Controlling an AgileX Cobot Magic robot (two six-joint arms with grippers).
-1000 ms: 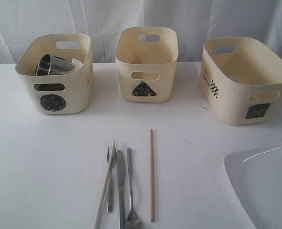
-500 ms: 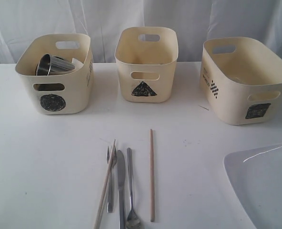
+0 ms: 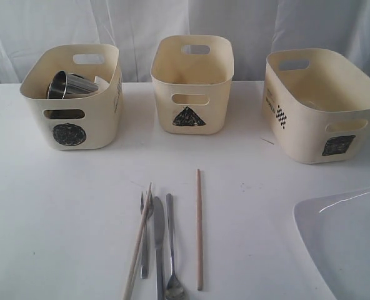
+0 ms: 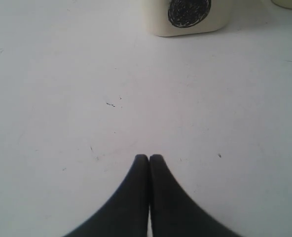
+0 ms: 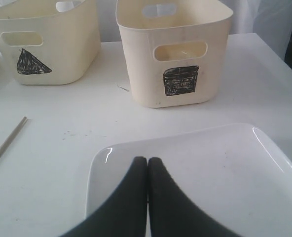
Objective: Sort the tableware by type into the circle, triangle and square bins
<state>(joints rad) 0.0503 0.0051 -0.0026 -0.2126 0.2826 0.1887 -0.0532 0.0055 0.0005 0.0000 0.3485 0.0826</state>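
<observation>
Clenched and empty, the left gripper (image 4: 149,157) is seen over bare white bench (image 4: 62,98), the right gripper (image 5: 147,159) over a white plate (image 5: 215,168). A white curtain (image 3: 141,25) is hung behind. A steel mug (image 3: 63,85) is held in the circle bin (image 3: 79,119); the triangle bin (image 3: 192,87) and square bin (image 3: 310,125) are set beside it. Fork (image 3: 144,253), knife (image 3: 159,244), spoon (image 3: 171,250) and chopsticks (image 3: 199,231) are laid on the bench, well in front of the bins.

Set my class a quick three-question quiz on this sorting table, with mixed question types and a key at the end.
1. True or false: the circle bin already holds a steel mug.
2. The white plate lies nearest the bin marked: A circle, B triangle, C square.
3. Fill in: ___ wooden chopsticks lie on the table.
Key: 1 true; 2 C; 3 two.
</observation>
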